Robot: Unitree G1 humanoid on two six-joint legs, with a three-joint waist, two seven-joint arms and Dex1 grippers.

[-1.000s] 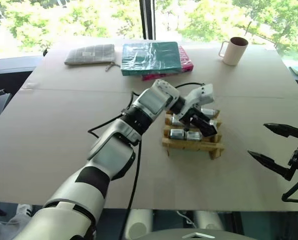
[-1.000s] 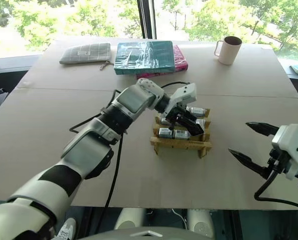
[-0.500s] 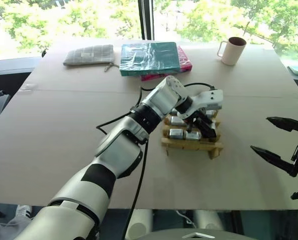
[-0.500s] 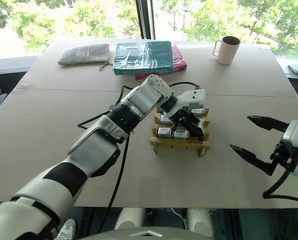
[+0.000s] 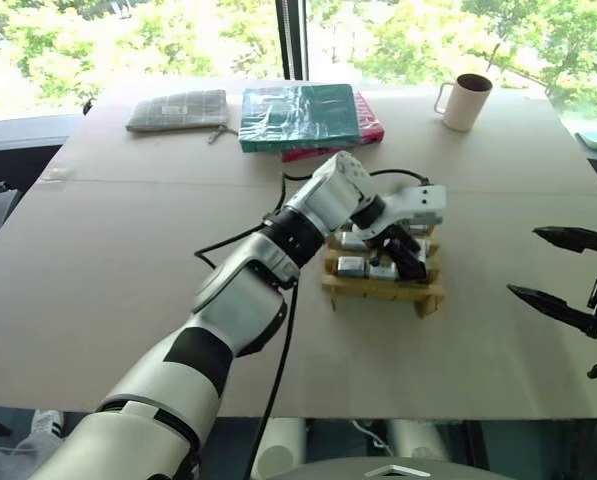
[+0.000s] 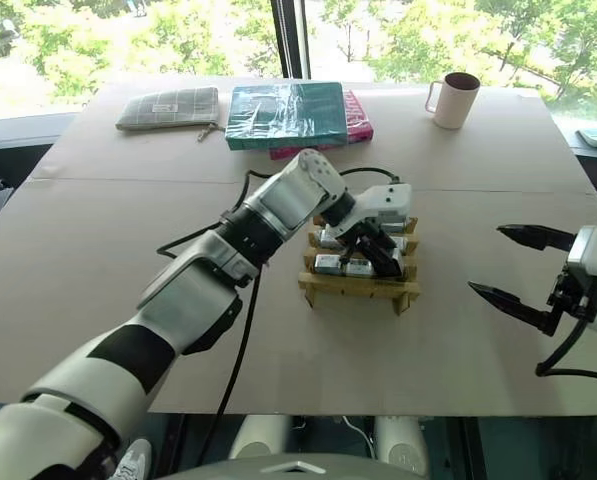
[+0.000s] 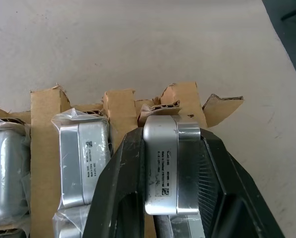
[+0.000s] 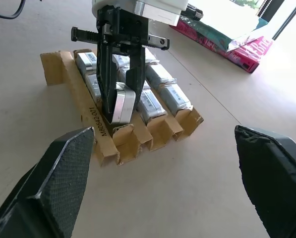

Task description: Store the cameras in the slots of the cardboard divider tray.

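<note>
Right gripper: jaws wide apart, empty, near worktop right edge. Cardboard divider tray: mid-worktop, most slots filled with wrapped cameras. Left gripper: jaws clamped on silver camera, entering end slot; seating remains.

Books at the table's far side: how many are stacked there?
2. A teal plastic-wrapped book lies on top; a pink book lies beneath, its edge showing at the right. Anything thinner underneath would be hidden.
</note>
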